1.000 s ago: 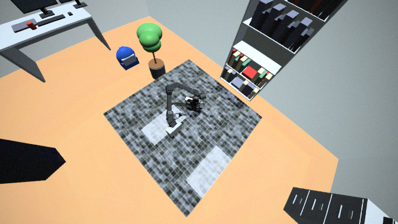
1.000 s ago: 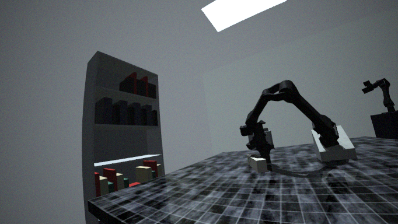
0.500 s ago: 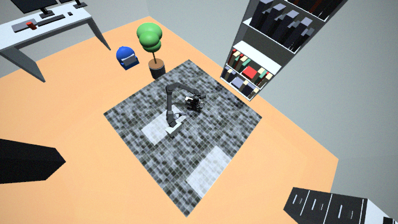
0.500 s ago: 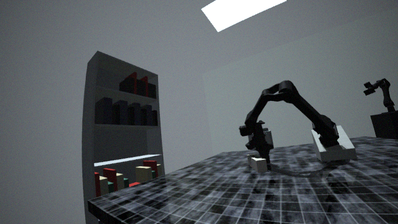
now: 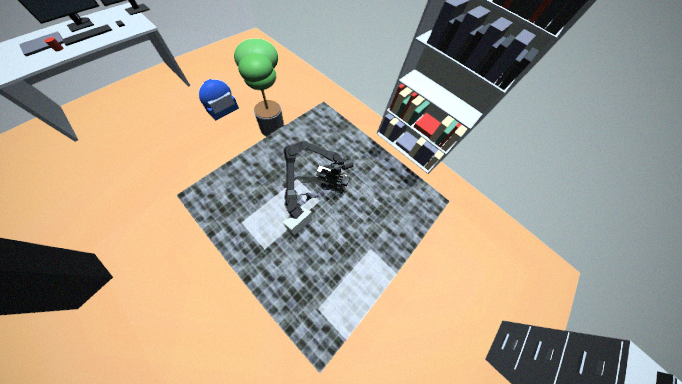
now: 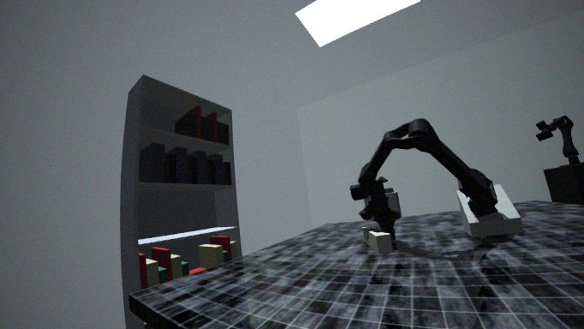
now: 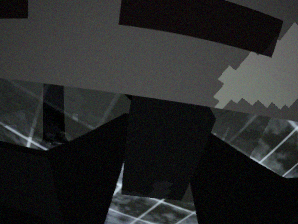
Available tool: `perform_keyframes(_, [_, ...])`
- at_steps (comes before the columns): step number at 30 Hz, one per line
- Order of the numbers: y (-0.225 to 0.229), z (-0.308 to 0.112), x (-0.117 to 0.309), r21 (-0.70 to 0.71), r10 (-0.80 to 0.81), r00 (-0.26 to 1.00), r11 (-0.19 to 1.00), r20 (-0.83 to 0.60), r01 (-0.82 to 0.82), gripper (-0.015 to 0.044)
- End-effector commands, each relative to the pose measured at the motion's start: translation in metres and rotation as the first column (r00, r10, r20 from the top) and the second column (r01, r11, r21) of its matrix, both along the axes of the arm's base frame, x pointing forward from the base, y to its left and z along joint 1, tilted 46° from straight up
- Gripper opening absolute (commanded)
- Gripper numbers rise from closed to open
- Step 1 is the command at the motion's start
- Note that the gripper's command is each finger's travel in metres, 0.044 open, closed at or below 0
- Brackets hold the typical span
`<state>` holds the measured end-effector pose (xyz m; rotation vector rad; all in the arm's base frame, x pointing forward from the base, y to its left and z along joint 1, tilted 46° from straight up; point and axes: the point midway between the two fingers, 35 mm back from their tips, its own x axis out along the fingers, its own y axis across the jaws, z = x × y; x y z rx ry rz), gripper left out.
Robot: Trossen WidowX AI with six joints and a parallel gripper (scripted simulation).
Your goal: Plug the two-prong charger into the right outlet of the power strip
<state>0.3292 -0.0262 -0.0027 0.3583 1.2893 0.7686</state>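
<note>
My gripper (image 5: 337, 188) (image 6: 393, 246) (image 7: 158, 125) is low over the table, shut on the black charger (image 7: 167, 135). The charger's body shows between the two dark fingers in the wrist view. Its prongs cannot be seen. The pale power strip (image 5: 324, 170) (image 6: 384, 244) (image 7: 75, 52) lies on the table, close beside the fingers. In the wrist view it crosses the top as a grey band with dark patches, and the charger's upper end meets its lower edge. Whether the prongs are in an outlet is hidden.
The arm's pale base block (image 5: 297, 221) (image 6: 496, 228) stands on the patterned table (image 5: 320, 345) (image 6: 300, 296). A bookcase (image 5: 425, 95) (image 6: 133, 193) stands beyond the table. A second dark arm (image 6: 569, 139) is at the far right in the exterior view.
</note>
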Motion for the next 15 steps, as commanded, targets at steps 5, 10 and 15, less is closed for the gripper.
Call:
perform_keyframes(5, [0.0004,0.0012,0.0031,0.005,-0.005,1.000,1.000,0.002,0.005,0.0000])
perform_keyframes(10, [0.0006,0.0017,0.0044,0.005,-0.005,1.000,1.000,0.002,0.005,0.0000])
perform_keyframes(15, [0.0008,0.0024,0.0063,0.005,-0.005,1.000,1.000,0.002,0.005,0.0000])
